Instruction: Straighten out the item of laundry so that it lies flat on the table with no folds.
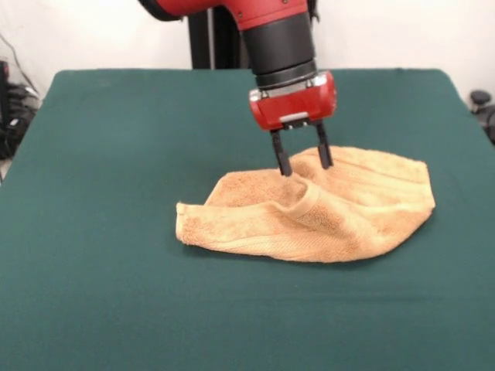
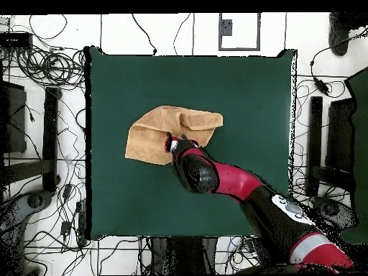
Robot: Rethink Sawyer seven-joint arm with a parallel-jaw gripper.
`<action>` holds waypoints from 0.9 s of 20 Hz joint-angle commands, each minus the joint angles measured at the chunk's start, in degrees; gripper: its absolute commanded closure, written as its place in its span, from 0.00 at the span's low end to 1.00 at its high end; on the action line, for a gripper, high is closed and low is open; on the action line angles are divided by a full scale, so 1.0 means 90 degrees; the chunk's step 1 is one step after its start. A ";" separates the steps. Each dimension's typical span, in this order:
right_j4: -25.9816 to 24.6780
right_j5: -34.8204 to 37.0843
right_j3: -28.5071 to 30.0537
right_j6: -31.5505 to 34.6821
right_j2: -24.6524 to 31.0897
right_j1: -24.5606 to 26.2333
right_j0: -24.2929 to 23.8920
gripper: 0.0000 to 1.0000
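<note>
The item of laundry (image 1: pixel 332 212) is an orange-tan towel, crumpled right of centre on the green table (image 1: pixel 116 154). A raised fold runs across its middle and one side is doubled over. My gripper (image 1: pixel 306 168) hangs at a tilt over the towel's far edge. It is open, with both black fingertips (image 1: pixel 285 167) a little above the cloth and nothing pinched between them. In the overhead view the towel (image 2: pixel 154 133) lies left of centre on the table (image 2: pixel 244 93), with a flap folded over at its upper right. There the gripper (image 2: pixel 175 142) sits at the towel's lower edge, mostly hidden by the arm.
Tangled cables (image 2: pixel 43 68) and dark stands (image 2: pixel 52 129) surround the table on the floor. Dark equipment (image 1: pixel 483 108) shows past the table's right edge in the front view. The arm (image 2: pixel 244 190) crosses the table's lower right part in the overhead view.
</note>
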 commanded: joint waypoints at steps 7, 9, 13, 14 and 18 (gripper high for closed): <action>-0.0908 -0.1199 0.0517 0.0914 0.0173 0.0050 0.0486 0.00; -0.0919 -0.2076 0.0490 0.1060 -0.0356 -0.0051 0.0933 0.00; -0.0911 -0.2528 0.0457 0.1231 -0.0505 0.0160 0.1046 0.00; -0.0866 -0.2592 0.0426 0.1248 -0.0555 0.0164 0.1090 0.00; -0.0689 -0.2798 0.0331 0.1236 -0.0706 0.0252 0.1252 0.00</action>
